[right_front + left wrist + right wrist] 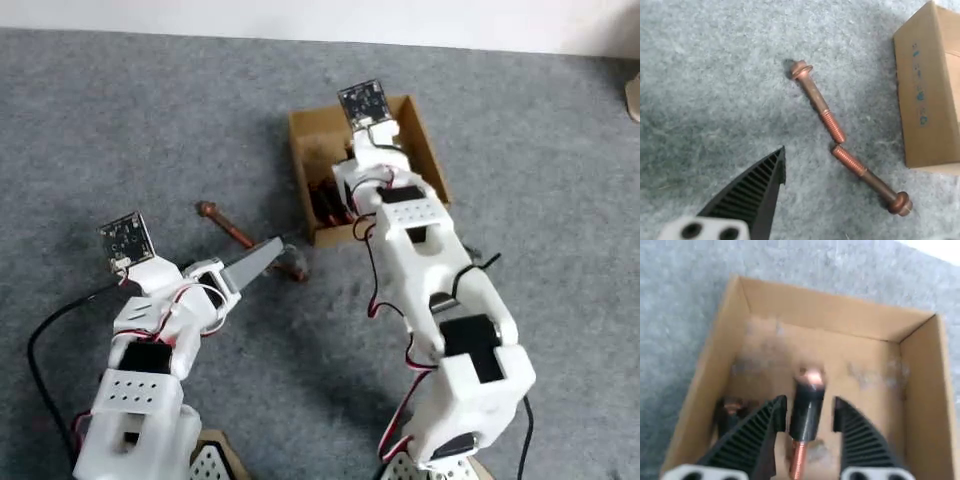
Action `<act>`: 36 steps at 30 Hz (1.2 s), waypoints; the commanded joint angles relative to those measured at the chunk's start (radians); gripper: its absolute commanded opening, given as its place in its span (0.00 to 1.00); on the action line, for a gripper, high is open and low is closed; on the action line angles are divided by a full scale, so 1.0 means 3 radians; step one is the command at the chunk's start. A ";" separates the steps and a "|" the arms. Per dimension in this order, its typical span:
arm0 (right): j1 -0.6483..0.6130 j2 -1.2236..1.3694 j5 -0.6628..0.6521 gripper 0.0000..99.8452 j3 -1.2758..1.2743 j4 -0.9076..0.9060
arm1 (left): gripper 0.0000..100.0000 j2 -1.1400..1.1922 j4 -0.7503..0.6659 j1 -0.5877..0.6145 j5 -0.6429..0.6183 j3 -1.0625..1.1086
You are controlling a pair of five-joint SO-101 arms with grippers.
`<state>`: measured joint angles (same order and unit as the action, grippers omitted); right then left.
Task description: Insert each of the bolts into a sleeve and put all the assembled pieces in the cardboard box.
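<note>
Two bare copper bolts lie end to end on the grey carpet, one (817, 102) farther out and one (870, 177) nearer the cardboard box (930, 85). My left gripper (265, 255) hovers beside them; one black finger (760, 192) shows and nothing is held. My right gripper (809, 402) is open over the box (840, 310). A black sleeve with a bolt through it (807, 415) sits between its fingers with a gap on each side. Another assembled piece (727, 410) lies by the box wall.
The box (310, 135) stands at the back centre with the right arm (420, 230) stretched over it. One bolt (225, 225) lies left of the box's front corner. Open carpet spreads to the left and far right.
</note>
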<state>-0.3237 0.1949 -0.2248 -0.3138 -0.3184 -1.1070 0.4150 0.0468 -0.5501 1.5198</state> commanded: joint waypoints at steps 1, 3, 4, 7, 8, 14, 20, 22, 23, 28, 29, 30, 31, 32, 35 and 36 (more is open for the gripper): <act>0.0054 -0.0090 -0.0020 0.11 0.0013 -0.0212 | 0.56 -0.0043 -0.0010 0.0028 0.0015 -0.0013; 0.0090 -0.0197 -0.0020 0.08 0.0059 -0.0248 | 0.56 -0.0043 -0.0010 0.0028 0.0015 -0.0013; 0.0090 -0.0274 -0.0020 0.07 0.0079 -0.0258 | 0.56 -0.0043 -0.0010 0.0028 0.0015 -0.0013; 0.0110 -0.0519 -0.0005 0.07 0.0079 -0.0263 | 0.56 -0.0043 -0.0010 0.0028 0.0015 -0.0013; 0.0156 -0.0616 0.0061 0.07 0.0079 -0.0294 | 0.56 -0.0043 -0.0010 0.0028 0.0015 -0.0013; 0.0540 -0.1082 0.0598 0.07 0.0100 -0.0995 | 0.56 -0.0043 -0.0010 0.0028 0.0015 -0.0013; 0.0949 -0.1424 0.1059 0.07 0.0069 -0.1532 | 0.56 -0.0043 -0.0010 0.0023 0.0015 -0.0013; 0.1056 -0.1470 0.1084 0.07 0.0069 -0.1762 | 0.56 -0.0043 -0.0010 0.0023 0.0015 -0.0008; 0.1107 -0.1491 0.1079 0.07 0.0069 -0.1869 | 0.56 -0.0043 -0.0010 0.0023 0.0015 -0.0008; 0.1235 -0.1532 0.1074 0.07 0.0069 -0.2452 | 0.56 -0.0043 -0.0010 0.0023 0.0015 -0.0008; 0.1235 -0.1522 0.1074 0.07 0.0069 -0.2565 | 0.56 -0.0043 -0.0010 0.0023 0.0015 -0.0008; 0.1235 -0.1511 0.1059 0.07 0.0069 -0.2667 | 0.56 -0.0043 -0.0010 0.0023 0.0015 -0.0008; 0.1235 -0.1511 0.0997 0.07 0.0069 -0.2764 | 0.56 -0.0043 -0.0010 0.0023 0.0015 -0.0008; 0.1235 -0.1511 0.0915 0.07 0.0069 -0.2841 | 0.56 -0.0043 -0.0010 0.0023 0.0015 -0.0008; 0.1235 -0.1511 0.0752 0.07 0.0069 -0.3056 | 0.56 -0.0049 -0.0010 0.0023 0.0015 -0.0013; 0.1230 -0.1506 0.0731 0.07 0.0069 -0.3107 | 0.56 -0.0054 -0.0010 0.0023 0.0015 -0.0013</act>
<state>0.0307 -0.2148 0.0345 -0.3138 -1.2006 -1.1070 0.4150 0.0468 -0.5485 1.5198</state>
